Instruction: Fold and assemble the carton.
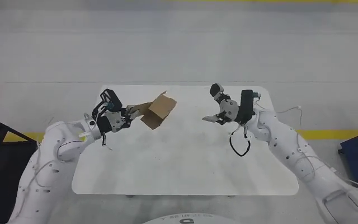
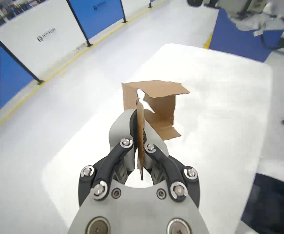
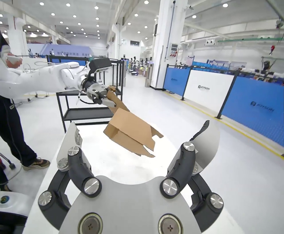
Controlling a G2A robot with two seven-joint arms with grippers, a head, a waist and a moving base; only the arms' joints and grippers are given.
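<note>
Pinching a carton (image 2: 163,104) flap, the left gripper (image 2: 140,128) hides the flap's faces.

A white table (image 1: 184,168) with rounded corners takes up the lower middle of the top view, standing on a pale grey floor (image 1: 179,39). A yellow floor line (image 1: 321,134) runs from behind the table to the right edge of the frame and shows again at the left edge. A dark blue object (image 1: 350,150) sits at the right edge, a black one (image 1: 10,162) at the lower left. In the right wrist view a black shelf cart (image 3: 88,114) stands beyond the table, a white pillar (image 3: 165,44) rises farther off, and blue and white partition panels (image 3: 210,88) line the hall under ceiling lights (image 3: 96,7).
</note>
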